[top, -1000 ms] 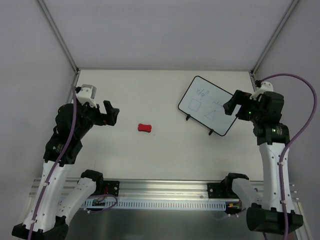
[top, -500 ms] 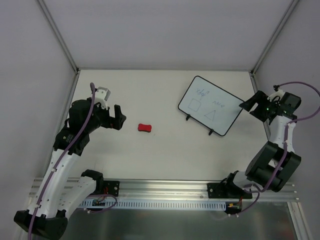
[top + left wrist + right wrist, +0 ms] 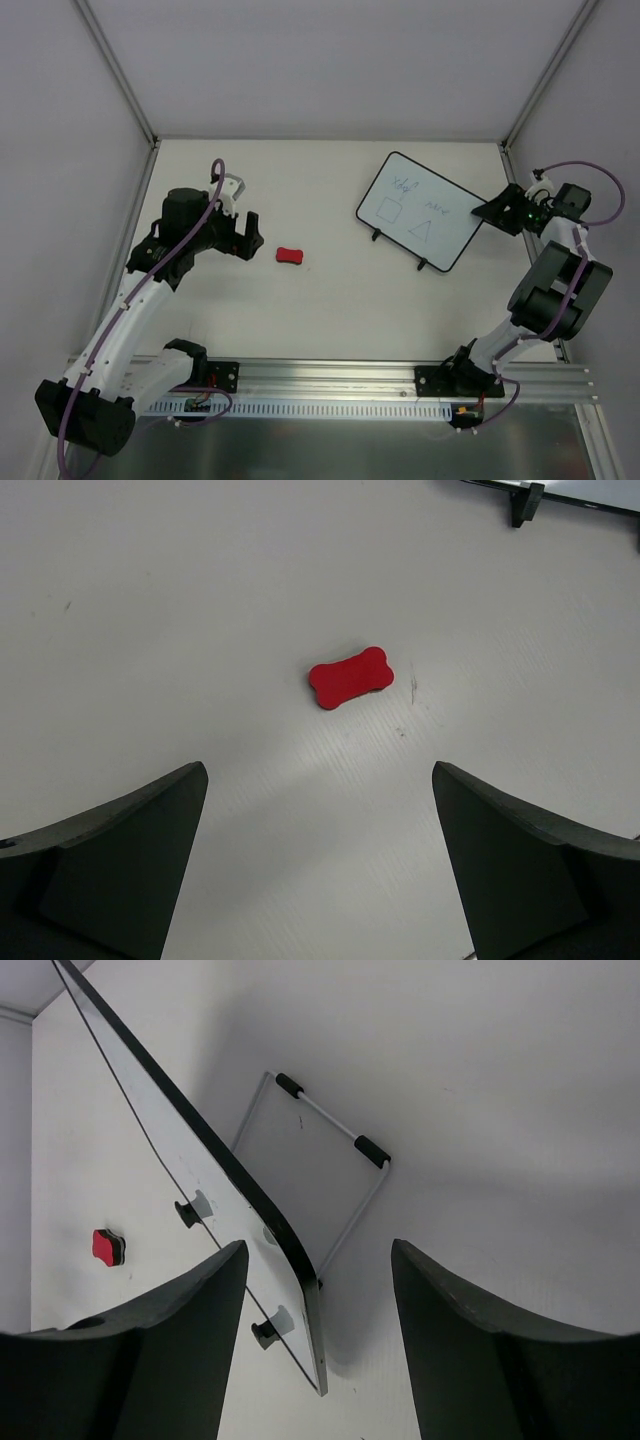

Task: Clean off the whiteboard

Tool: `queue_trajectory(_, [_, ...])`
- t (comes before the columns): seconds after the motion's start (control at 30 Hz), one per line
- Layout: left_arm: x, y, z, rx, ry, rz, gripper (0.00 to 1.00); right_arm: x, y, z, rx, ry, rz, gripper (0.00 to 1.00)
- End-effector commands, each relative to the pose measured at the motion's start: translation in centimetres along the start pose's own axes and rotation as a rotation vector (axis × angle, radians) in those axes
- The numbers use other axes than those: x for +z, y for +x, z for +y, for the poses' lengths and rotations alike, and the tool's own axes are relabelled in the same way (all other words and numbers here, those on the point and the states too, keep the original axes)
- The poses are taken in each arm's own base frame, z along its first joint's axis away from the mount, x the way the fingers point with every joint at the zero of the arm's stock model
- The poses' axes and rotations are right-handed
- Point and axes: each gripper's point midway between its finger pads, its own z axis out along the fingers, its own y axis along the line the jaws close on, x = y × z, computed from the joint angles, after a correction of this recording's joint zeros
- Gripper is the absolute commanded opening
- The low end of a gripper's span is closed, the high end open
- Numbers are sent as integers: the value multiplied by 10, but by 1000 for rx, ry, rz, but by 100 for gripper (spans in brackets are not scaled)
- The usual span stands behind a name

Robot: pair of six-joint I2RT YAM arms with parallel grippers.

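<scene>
1. Whiteboard (image 3: pixel 420 212) at the far right of the surface (image 3: pixel 330 320), set at a slant and propped on two small black feet (image 3: pixel 377 236). On its face, a drawn square, a triangle and some scribbles.
2. Red eraser (image 3: pixel 291 256) flat on the surface near the middle, well apart from the whiteboard, touched by nothing.
3. Left fingers (image 3: pixel 110 860) spread wide and holding nothing, just left of the eraser in the top view. In the left wrist view, eraser ahead of them and roughly centred on the gap.
4. Right fingers (image 3: pixel 150 1360) partly open and closing, at the whiteboard's right corner. In the right wrist view, the board's black rim seen nearly edge-on, running down into the gap between them. Contact with the rim: cannot tell.
5. Behind the board in that same view, a bent wire stand (image 3: pixel 371 1150) with two black sleeves.
</scene>
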Motion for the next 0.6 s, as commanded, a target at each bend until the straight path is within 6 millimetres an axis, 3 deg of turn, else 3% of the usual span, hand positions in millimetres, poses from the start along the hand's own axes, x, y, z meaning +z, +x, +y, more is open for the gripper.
queue_trajectory(0.0, [2, -18, -9, 58, 48, -52, 99, -3, -24, 16, -100, -88, -58, 63])
queue_trajectory(0.57, [30, -16, -26, 123, 150, -12, 99, -10, 5, 27, -102, -90, -49, 20])
